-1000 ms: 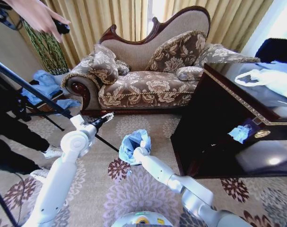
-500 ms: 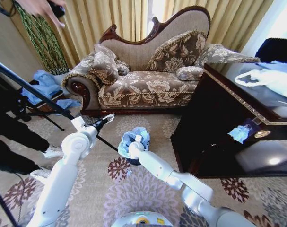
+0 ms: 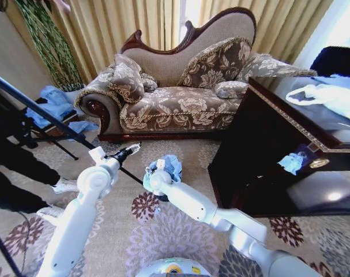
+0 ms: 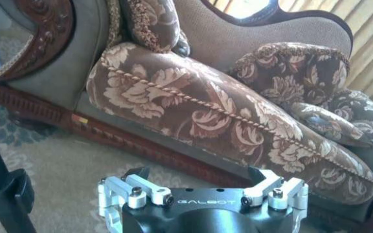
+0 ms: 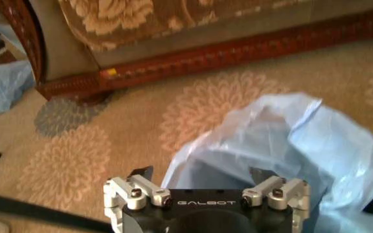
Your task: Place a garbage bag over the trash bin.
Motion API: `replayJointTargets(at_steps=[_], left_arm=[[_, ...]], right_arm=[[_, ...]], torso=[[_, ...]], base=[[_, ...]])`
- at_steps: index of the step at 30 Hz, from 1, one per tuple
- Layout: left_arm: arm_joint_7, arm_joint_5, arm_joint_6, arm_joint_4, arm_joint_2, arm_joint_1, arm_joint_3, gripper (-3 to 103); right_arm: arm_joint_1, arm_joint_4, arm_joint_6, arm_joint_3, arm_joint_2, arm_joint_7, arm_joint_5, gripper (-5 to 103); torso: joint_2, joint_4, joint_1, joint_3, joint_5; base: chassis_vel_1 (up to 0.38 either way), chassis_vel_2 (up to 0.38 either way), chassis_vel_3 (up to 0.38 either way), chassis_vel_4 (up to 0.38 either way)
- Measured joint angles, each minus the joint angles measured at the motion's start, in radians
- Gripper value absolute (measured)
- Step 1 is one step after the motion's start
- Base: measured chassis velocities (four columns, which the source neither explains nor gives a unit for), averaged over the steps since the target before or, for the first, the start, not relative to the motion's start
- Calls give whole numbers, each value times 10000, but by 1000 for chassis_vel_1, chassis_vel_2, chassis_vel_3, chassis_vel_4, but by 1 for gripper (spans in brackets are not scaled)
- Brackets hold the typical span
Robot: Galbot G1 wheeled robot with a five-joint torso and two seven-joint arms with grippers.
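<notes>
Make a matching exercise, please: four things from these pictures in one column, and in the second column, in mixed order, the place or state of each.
Things:
1. garbage bag
2. left gripper
3. right gripper
4. sofa

Places or states:
A. open, raised in the air, facing the sofa
B. stands against the curtains
C. light blue, crumpled on the trash bin
D. open, right over the blue plastic

Pairs: 1-C, 2-A, 3-D, 4-B
</notes>
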Motion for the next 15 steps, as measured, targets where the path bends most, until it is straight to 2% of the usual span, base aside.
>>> replayJointTargets(at_steps=[5, 7, 9, 10, 12, 13, 15], left_arm=[[39, 101, -6, 27, 57, 105, -33, 100], [244, 234, -9, 172, 228, 166, -46, 100], [508, 571, -6, 314, 417, 175, -3, 100], [508, 571, -6, 314, 417, 175, -3, 100], [1108, 1474, -48, 511, 673, 163, 93, 100], [1108, 1474, -48, 511, 673, 163, 93, 100], [1691, 2234, -157, 699, 898, 129, 200, 100]], right_arm=[[74, 851, 81, 87, -513, 41, 19, 100], [-41, 1920, 296, 373, -1191, -136, 54, 100], [-374, 2819, 651, 719, -1911, -655, -131, 100], [-374, 2819, 651, 719, -1911, -655, -131, 100], [-945, 3859, 1162, 1042, -2954, -1689, -730, 100], [-945, 3859, 1162, 1042, -2954, -1689, -730, 100], [-1527, 4417, 1617, 1319, -3761, -2657, -1433, 100]], torso=[[0, -1, 0, 0, 1], [0, 1, 0, 0, 0], [0, -1, 0, 0, 3], [0, -1, 0, 0, 3], [0, -6, 0, 0, 2], [0, -6, 0, 0, 2], [0, -8, 0, 0, 0]], base=[[0, 0, 0, 0], [0, 0, 0, 0], [0, 0, 0, 0], [0, 0, 0, 0], [0, 0, 0, 0], [0, 0, 0, 0], [0, 0, 0, 0]])
